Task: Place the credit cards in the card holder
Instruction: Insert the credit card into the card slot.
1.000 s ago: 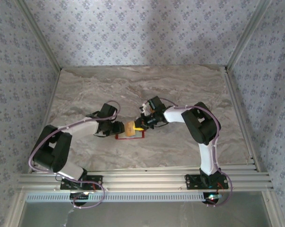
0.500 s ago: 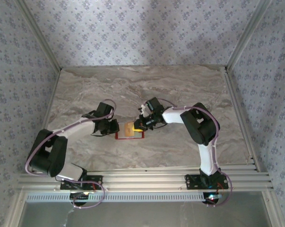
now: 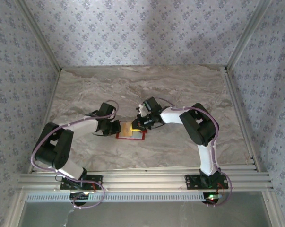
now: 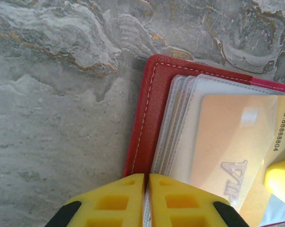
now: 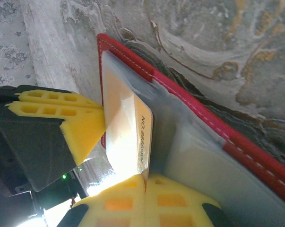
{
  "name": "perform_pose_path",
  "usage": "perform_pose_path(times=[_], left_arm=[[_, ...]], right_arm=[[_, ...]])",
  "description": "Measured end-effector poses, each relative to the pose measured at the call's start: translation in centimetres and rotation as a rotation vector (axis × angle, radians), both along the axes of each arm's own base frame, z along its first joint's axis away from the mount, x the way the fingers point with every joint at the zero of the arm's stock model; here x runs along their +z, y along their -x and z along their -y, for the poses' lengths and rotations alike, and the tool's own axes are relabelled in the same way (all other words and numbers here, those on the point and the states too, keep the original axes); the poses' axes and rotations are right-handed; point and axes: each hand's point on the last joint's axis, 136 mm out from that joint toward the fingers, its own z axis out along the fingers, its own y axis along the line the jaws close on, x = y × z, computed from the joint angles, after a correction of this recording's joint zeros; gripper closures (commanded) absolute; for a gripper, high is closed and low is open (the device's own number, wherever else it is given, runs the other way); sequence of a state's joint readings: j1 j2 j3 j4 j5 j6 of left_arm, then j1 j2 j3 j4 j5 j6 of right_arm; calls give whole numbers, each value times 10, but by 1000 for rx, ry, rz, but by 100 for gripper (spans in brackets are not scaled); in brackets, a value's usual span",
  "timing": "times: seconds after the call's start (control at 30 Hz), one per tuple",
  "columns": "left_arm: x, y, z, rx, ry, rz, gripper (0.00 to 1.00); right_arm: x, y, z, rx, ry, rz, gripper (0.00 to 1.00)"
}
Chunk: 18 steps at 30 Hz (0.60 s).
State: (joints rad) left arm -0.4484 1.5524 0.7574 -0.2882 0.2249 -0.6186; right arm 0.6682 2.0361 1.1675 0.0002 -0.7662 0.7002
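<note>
On the marble-patterned table [image 3: 189, 90], roughly midway between my two arms, the red card holder [image 3: 133, 136] lies open with its clear sleeves [image 4: 180, 123] facing up. From overhead I see both arms reaching inward so that their tips meet over it, the left from the holder's left side and the right from its upper right.

Through the left wrist camera, the left gripper [image 4: 146, 189] has its yellow fingers pressed almost together. A thin pale strip sits in the seam between them, right where the stitched red cover and the stack of sleeves run down to the fingertips. I read that as a pinch on the near edge of the holder, though I cannot tell exactly which layers are caught.

Through the right wrist camera, the right gripper [image 5: 145, 189] has its fingers closed on the credit card [image 5: 125, 127], a tan-yellow card printed with "VIP" and a number along one edge. The card's edge runs straight down into the seam between the fingertips. The card stands tilted above the open holder, one end held up by the right fingers and the other end down near the sleeves at the holder's left side, just beside the left fingertips. Glare on the plastic keeps me from telling whether that lower end is inside a sleeve or only resting on top.
</note>
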Motion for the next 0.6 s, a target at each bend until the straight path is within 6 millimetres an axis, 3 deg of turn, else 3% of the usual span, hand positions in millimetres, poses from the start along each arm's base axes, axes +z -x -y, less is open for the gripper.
perform_pose_path(times=[0.17,0.5,0.6], left_arm=[[0,-1,3,-2,5,6,88],[0,-1,1,8,-2,8,87],[0,-1,0,9,-2,12,87]], right_arm=[[7,-3,-10,-2,-2,13,100],[0,-6,-15,-23,21,7,100],[-1,-6,-14,-24,32,9,95]])
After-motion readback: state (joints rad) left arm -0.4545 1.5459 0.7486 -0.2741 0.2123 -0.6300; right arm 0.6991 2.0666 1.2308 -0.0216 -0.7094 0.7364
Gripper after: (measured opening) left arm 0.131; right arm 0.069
